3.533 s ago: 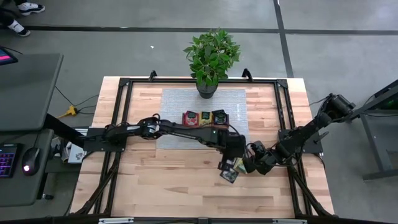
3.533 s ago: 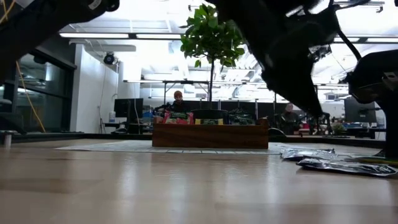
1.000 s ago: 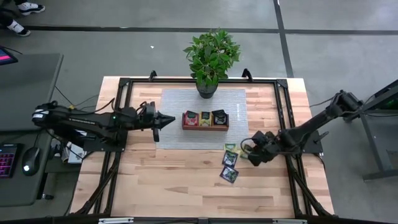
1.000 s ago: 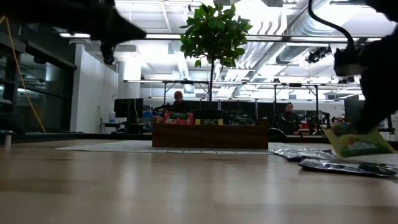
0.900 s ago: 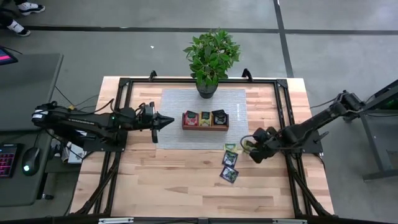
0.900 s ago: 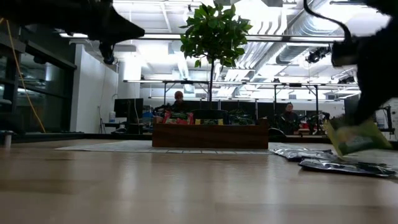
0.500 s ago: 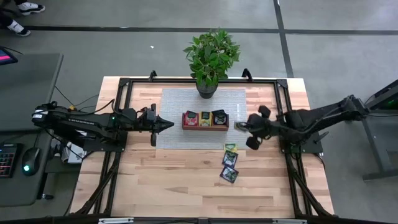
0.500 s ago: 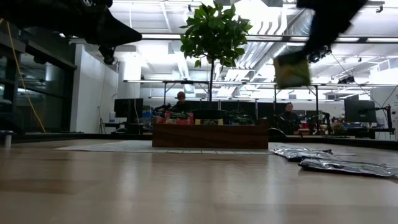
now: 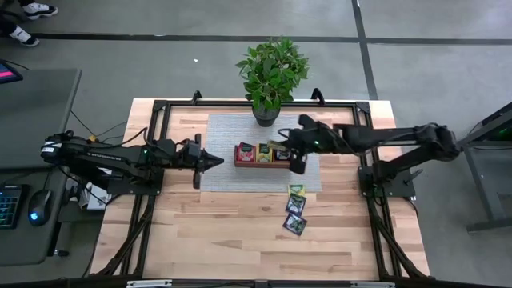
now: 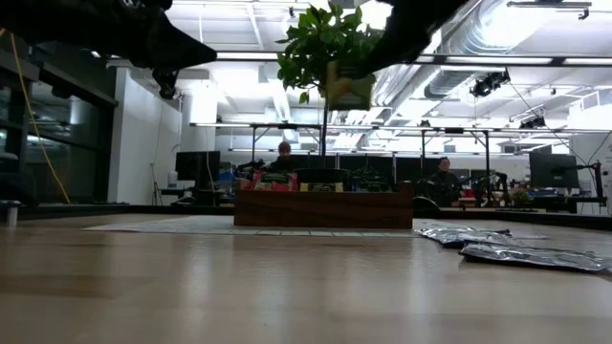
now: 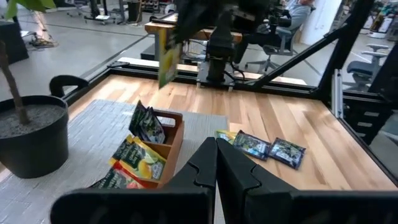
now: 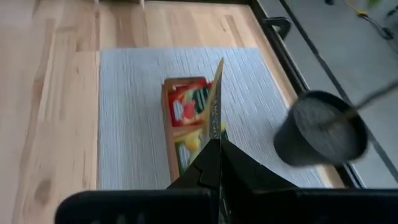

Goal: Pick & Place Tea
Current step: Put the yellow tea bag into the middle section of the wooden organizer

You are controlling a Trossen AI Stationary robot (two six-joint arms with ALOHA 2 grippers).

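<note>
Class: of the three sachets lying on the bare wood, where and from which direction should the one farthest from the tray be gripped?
The dark sachet lies flat on the table, apart from its neighbours. Likely best: come straight down and pinch one free edge, on the side facing away from the other two, since its thin flat shape offers nothing else to grip.

R arm (image 9: pixel 298 147) over tray (image 9: pixel 264 163), prob. holding sachet (image 9: pixel 278 145).

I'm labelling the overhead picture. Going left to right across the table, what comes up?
Left gripper → wooden tray → right gripper holding a yellow-green sachet over the tray → loose sachets on the wood.
</note>
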